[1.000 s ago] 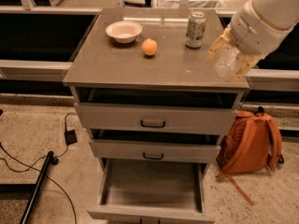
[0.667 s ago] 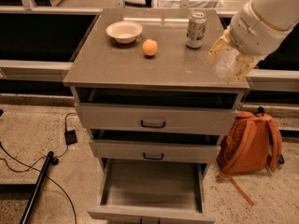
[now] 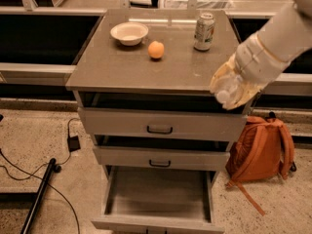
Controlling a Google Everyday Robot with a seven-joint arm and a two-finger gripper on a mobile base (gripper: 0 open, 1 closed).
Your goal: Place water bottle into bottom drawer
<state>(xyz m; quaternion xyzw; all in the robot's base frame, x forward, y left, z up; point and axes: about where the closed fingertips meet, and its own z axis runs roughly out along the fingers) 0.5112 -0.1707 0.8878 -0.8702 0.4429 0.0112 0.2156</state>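
End effector at the worktop's front right corner, closed around the water bottle.
You see its white cap at the front edge; bottom drawer pulled out below; soda can near the back right corner; orange mid-worktop.

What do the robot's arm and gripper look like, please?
The arm is a thick, smooth white tube ending in a ribbed white cuff. The gripper, at the picture-right front corner of the cabinet top, is pale cream-yellow and rounded. No cables or markings show.
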